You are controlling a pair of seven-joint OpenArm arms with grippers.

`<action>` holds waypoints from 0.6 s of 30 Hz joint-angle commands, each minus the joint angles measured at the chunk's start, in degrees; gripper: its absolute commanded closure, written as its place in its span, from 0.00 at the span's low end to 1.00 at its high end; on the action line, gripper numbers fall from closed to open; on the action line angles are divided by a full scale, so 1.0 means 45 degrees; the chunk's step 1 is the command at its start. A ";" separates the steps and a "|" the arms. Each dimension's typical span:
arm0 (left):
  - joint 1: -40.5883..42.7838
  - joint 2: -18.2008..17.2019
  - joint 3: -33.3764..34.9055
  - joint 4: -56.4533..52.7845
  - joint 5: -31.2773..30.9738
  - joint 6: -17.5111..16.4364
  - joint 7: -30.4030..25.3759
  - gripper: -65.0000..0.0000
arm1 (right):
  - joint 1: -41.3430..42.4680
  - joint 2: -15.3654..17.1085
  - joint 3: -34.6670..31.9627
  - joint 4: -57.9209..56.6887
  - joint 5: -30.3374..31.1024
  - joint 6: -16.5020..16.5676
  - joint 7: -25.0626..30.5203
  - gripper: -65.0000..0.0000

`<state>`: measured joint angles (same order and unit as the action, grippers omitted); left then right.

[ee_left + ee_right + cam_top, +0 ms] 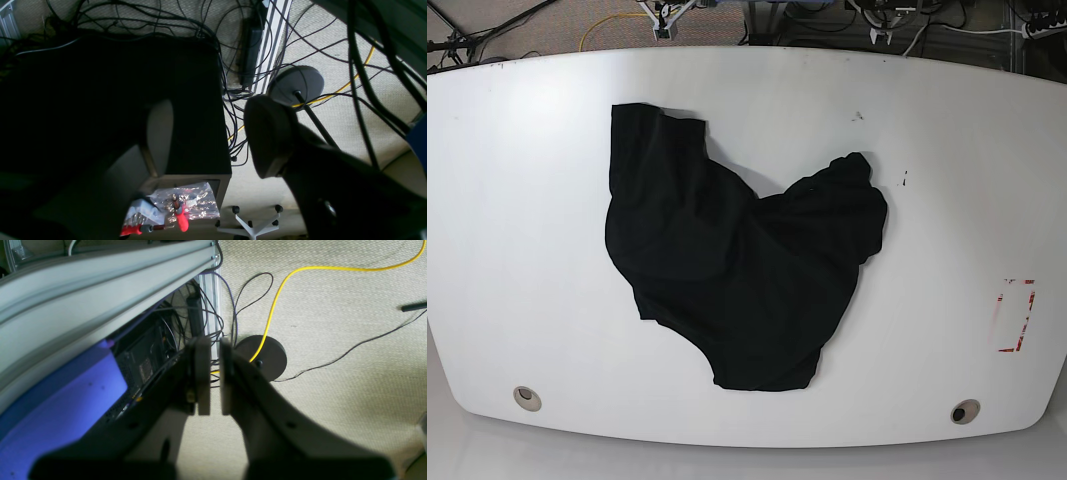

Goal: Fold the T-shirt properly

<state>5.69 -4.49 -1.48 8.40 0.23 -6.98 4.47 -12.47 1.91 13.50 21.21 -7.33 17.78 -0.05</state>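
Table: I saw a white tabletop.
T-shirt: the T-shirt lay crumpled near its middle.
Left gripper: fingers spread, empty, over floor cables.
Right gripper: fingers nearly together, holding nothing.

Down on the pale woven carpet, a yellow cable snakes across to a round black stand base, with thin black wires tangled around an aluminium rail. A white star-shaped chair base on castors sits close by. Up top, the white table gleams under even light, a red-edged marking near one side.
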 commanded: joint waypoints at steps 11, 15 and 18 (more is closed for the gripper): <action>0.0791 -0.0313 -0.0066 0.1148 0.0037 -0.0303 -0.0260 0.47 | -0.0356 0.0089 0.0019 0.0105 0.0003 0.0018 -0.0047 0.93; 0.0982 -0.0292 -0.0082 0.1279 0.0014 -0.0235 -0.0304 0.47 | -0.0310 0.0011 -0.0004 0.0112 0.0001 -0.0056 -0.0028 0.93; 0.1093 -0.0329 -0.0100 0.1448 0.0029 -0.0225 -0.0296 0.47 | -0.0333 -0.0006 0.0008 0.0131 0.0020 -0.0058 -0.0033 0.93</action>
<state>10.02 -5.45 -1.83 14.26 0.38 -8.12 3.33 -13.54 1.80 13.50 21.58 -7.33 17.47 -0.43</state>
